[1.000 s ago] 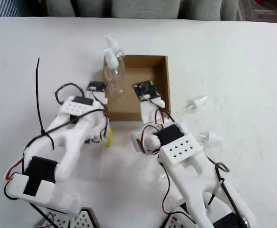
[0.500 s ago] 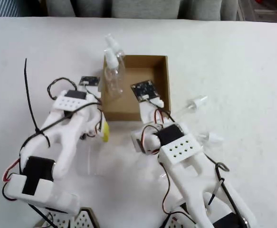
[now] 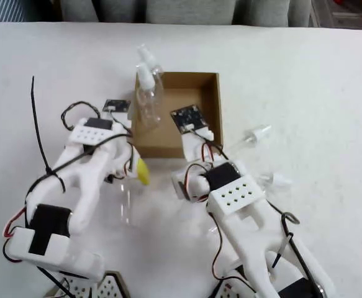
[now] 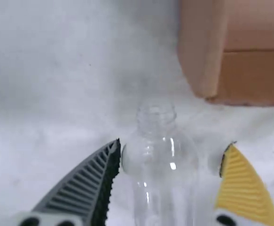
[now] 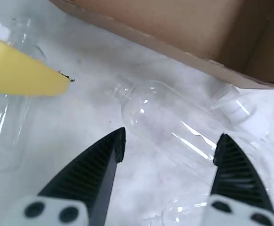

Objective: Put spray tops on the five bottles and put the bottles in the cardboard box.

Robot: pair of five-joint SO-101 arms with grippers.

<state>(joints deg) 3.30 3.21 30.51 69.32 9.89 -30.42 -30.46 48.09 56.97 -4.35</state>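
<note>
The left hand stands wide open astride an uncapped clear bottle. Its grey finger sits close against the bottle's shoulder, its yellow finger apart from it. The bare neck points toward the cardboard box. The right hand is spread too, gripping nothing, above a second uncapped bottle lying on the bench beside the box wall, with a white spray top nearby. From above, two topped bottles stand at the box's nine o'clock rim.
</note>
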